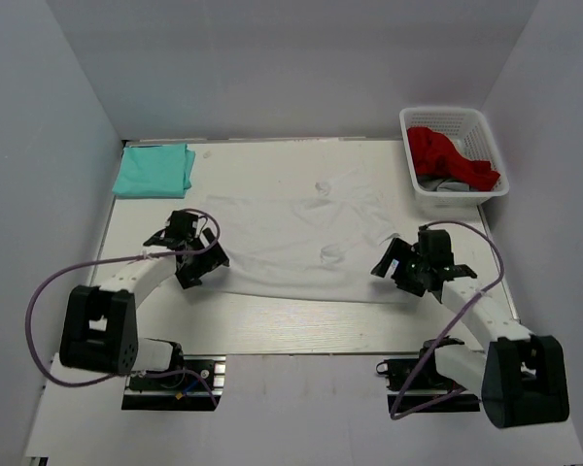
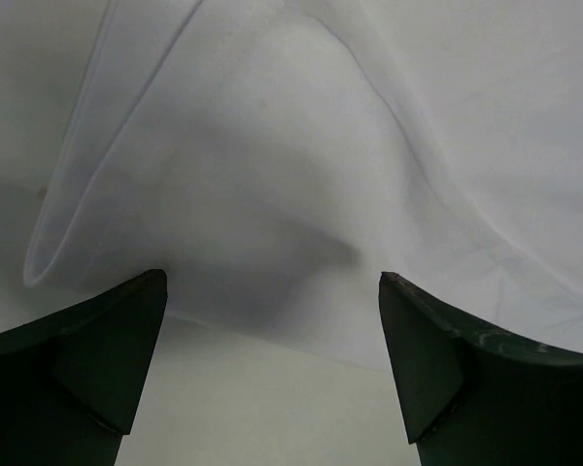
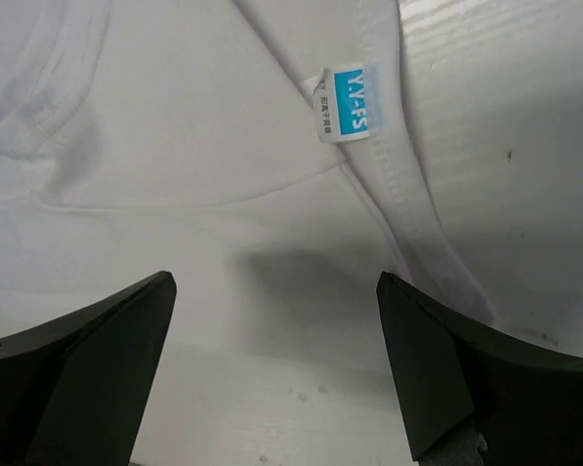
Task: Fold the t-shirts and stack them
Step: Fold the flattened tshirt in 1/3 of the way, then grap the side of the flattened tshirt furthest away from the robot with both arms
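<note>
The thin white t-shirt lies spread across the middle of the table. The mint-teal t-shirt lies folded at the back left corner. My left gripper hangs open at the white shirt's left near edge. In the left wrist view that gripper has a raised fold of white cloth just ahead of its spread fingers. My right gripper is open at the shirt's right near edge. In the right wrist view the right gripper faces the hem, with a blue label beyond; nothing is held.
A white basket at the back right holds a red cloth and something grey. Bare table shows right of the shirt's hem, and a strip of bare table runs along the near edge.
</note>
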Robot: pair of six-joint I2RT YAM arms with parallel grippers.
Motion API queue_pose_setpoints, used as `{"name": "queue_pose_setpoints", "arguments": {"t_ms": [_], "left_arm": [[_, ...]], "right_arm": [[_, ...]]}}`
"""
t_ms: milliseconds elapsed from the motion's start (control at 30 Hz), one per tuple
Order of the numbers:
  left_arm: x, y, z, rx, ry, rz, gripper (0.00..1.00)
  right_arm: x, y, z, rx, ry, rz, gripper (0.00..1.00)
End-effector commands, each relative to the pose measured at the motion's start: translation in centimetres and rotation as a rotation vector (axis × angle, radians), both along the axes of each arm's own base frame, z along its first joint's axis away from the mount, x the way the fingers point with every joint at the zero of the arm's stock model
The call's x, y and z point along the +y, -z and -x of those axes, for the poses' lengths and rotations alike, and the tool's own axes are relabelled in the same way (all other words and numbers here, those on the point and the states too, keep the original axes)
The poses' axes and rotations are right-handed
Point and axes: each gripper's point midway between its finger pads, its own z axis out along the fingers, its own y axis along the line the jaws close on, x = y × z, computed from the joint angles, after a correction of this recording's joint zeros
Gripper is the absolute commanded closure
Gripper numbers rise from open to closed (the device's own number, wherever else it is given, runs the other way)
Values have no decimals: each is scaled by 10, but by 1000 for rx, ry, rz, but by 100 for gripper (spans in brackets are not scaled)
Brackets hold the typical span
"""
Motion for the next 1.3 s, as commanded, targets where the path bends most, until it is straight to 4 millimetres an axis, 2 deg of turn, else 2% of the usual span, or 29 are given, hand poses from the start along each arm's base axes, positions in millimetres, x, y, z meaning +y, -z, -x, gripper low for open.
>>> {"name": "queue_pose_setpoints", "arguments": {"t_ms": [0, 133, 167, 233, 267, 300, 333, 367, 400, 467, 500, 533, 567, 600, 667, 700, 733, 800, 833, 900, 933, 967, 1033, 1100, 1133, 1167, 1200, 1233, 1267], "left_arm": [[12, -18, 40, 56, -61, -23, 0], [17, -84, 1, -180, -97, -32, 0], [20, -96, -12, -234, -115, -45, 0], [29, -120, -32, -291, -145, -64, 0], [30, -116, -42, -274, -155, -83, 0], [40, -117, -52, -276, -180, -137, 0], [43, -132, -70, -308, -192, -160, 0], [48, -115, -84, -255, -208, -208, 0], [55, -130, -101, -263, -225, -240, 0], [64, -122, -121, -225, -256, -311, 0], [67, -111, -143, -199, -250, -327, 0], [66, -105, -153, -187, -237, -337, 0], [72, -98, -162, -172, -239, -346, 0], [74, -86, -177, -140, -231, -340, 0], [74, -76, -192, -122, -218, -326, 2], [76, -69, -199, -119, -223, -319, 2], [73, -51, -206, -96, -212, -310, 4], [72, -39, -219, -95, -207, -265, 5], [70, -33, -224, -94, -184, -260, 7], [65, -18, -238, -90, -171, -238, 7], [63, -14, -239, -84, -154, -232, 7], [65, -12, -245, -93, -158, -220, 7], [63, 2, -246, -76, -151, -213, 9], [61, 5, -247, -77, -137, -206, 16], [61, 9, -244, -66, -136, -208, 20], [59, 9, -244, -65, -117, -201, 29], [59, 20, -234, -34, -113, -204, 34], [60, 24, -231, -29, -113, -204, 38], [58, 24, -227, -22, -107, -196, 47]], "right_arm": [[6, -19, 25, 7, -65, -20, 10], [11, -73, 9, -116, -153, 3, 10], [13, -93, -4, -176, -164, 3, 10], [17, -102, -17, -205, -181, -3, 10], [21, -127, -37, -295, -188, -4, 10], [20, -119, -46, -269, -181, 5, 10], [19, -123, -55, -284, -170, 18, 10], [21, -151, -75, -370, -166, 20, 10], [19, -140, -87, -336, -150, 35, 10], [18, -173, -115, -426, -142, 63, 10], [17, -165, -125, -401, -134, 77, 10], [18, -169, -141, -405, -127, 86, 10], [17, -160, -152, -380, -128, 102, 10], [19, -172, -172, -410, -130, 115, 10], [21, -181, -199, -420, -133, 135, 10], [23, -179, -206, -415, -140, 142, 10], [27, -161, -222, -373, -165, 153, 10], [32, -170, -241, -389, -182, 166, 10], [31, -134, -252, -310, -192, 185, 10], [33, -148, -268, -326, -200, 204, 10], [34, -122, -274, -276, -209, 212, 10], [35, -127, -281, -289, -206, 211, 10], [36, -119, -296, -299, -198, 218, 10], [37, -120, -309, -324, -192, 224, 10], [37, -118, -312, -323, -197, 226, 10], [39, -100, -317, -296, -205, 230, 10], [39, -111, -326, -320, -196, 236, 10], [38, -107, -329, -313, -190, 238, 10], [39, -92, -332, -290, -190, 244, 10]]}}
